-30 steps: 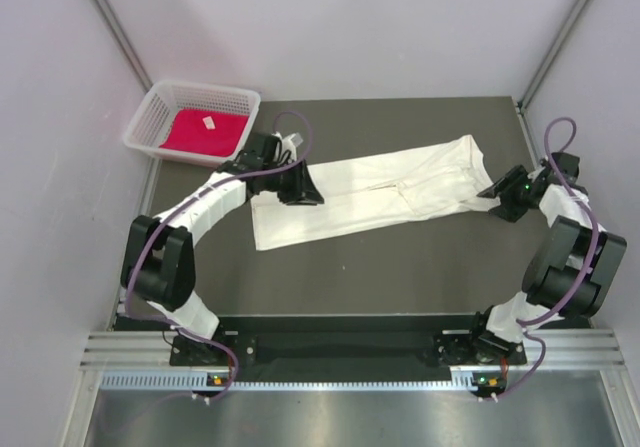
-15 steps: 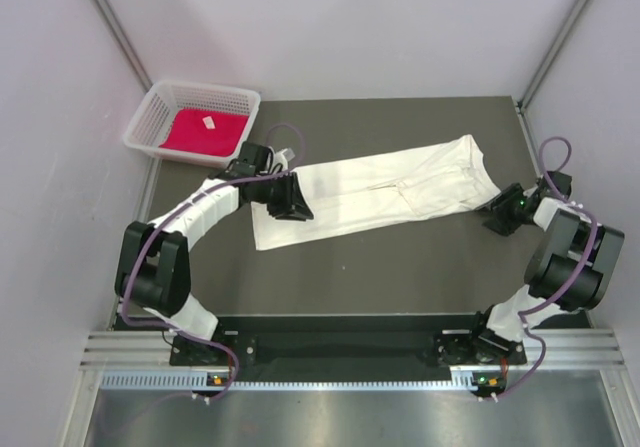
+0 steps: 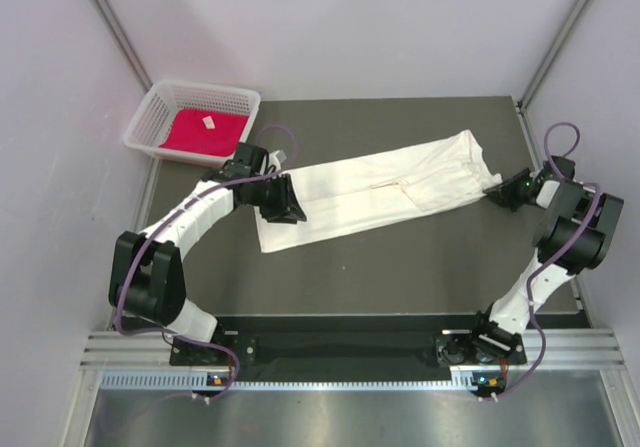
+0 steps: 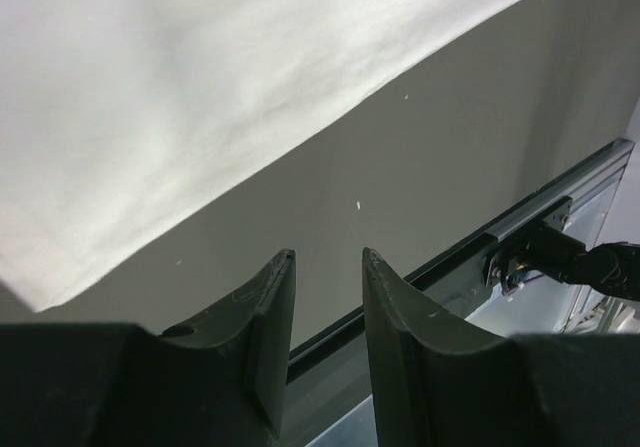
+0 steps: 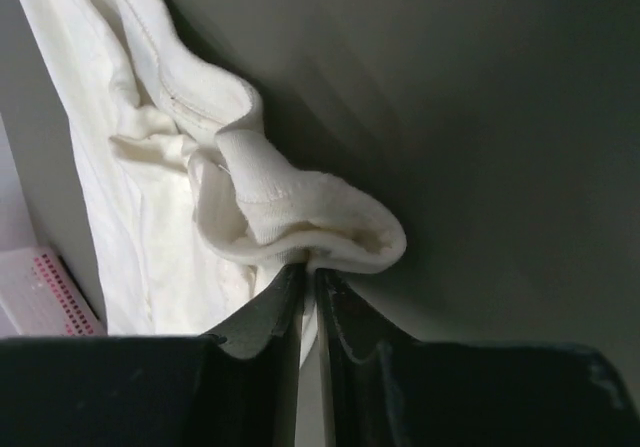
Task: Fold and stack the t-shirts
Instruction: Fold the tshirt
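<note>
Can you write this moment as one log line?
right gripper: pinching white shirt | left gripper: open, empty | red shirt: in basket

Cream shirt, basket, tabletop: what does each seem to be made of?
Cream shirt: soft matte knit cloth, likely cotton; stitched hem, limp folds.
Basket: white plastic, it seems; rigid open-mesh walls.
Tabletop: dark grey matte sheet, perhaps rubber or laminate; flat, no glare, material unsure.
</note>
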Robot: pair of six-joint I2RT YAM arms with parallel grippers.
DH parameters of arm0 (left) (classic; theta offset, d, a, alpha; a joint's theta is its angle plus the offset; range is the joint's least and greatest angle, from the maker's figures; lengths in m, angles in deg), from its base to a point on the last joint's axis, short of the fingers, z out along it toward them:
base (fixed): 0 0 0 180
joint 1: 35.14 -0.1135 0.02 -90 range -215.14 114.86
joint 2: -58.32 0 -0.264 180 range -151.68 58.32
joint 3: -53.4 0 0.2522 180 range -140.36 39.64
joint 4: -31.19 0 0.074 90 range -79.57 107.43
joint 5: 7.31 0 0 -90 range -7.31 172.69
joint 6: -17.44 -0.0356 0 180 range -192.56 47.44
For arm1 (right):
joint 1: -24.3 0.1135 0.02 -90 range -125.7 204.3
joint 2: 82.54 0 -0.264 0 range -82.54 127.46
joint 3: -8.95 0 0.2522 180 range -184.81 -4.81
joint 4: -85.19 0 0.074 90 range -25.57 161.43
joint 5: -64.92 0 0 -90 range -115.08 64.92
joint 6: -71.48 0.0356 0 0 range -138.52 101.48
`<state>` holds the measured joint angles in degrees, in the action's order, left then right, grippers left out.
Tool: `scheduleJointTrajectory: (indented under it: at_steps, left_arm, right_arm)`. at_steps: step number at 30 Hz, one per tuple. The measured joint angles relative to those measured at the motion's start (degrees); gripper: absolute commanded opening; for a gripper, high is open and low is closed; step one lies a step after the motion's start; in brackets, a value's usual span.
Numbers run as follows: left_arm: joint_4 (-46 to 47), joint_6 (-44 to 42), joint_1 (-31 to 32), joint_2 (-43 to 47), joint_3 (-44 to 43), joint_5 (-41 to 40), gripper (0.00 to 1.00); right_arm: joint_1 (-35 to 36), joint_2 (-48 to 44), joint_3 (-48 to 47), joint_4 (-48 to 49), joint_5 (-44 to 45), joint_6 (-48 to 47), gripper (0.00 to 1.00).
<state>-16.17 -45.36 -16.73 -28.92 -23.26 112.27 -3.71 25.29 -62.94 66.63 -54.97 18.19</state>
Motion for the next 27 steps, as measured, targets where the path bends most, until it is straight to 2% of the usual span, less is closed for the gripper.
scheduleJointTrajectory:
  at_steps: [8,15,16,18,19,21,23,25,27]
  left_arm:
    - [-3.21,4.48,0.07,2.4,0.09,-4.07,0.37]
    - [-6.62,10.58,3.58,11.43,3.06,-9.42,0.37]
    - [-7.39,11.65,4.7,13.03,3.85,-10.38,0.37]
    - [-8.9,13.68,6.62,16.63,5.62,-11.96,0.38]
    - [-9.94,14.88,7.61,18.86,6.56,-12.68,0.38]
    - [-10.91,16.5,8.46,22.88,8.17,-13.68,0.38]
    - [-11.76,17.68,8.55,26.62,9.38,-14.8,0.4]
    - [-11.82,17.92,8.52,30.01,10.43,-15.74,0.4]
    - [-11.28,17.53,8.52,31.67,11.3,-15.67,0.4]
  right_arm:
    - [0.83,13.64,-20.79,-1.29,3.58,0.35,0.09]
    - [4.2,27.04,-45.22,-3.06,7.98,-0.04,0.15]
    - [4.98,29.07,-49.24,-3.37,8.57,-0.04,0.23]
    - [6.38,31.87,-55.01,-4.61,9.92,0.02,0.3]
    - [7.08,33.05,-57.64,-5.75,10.73,-0.07,0.38]
    - [8.11,33.81,-60.41,-8.7,12.79,-0.11,0.46]
    - [9.07,33.18,-60.5,-11.37,14.84,-0.24,0.58]
    - [9.57,30.05,-55.74,-13.51,17.11,-0.96,0.68]
    - [9.6,25.64,-49.9,-17.0,19.63,-2.38,0.7]
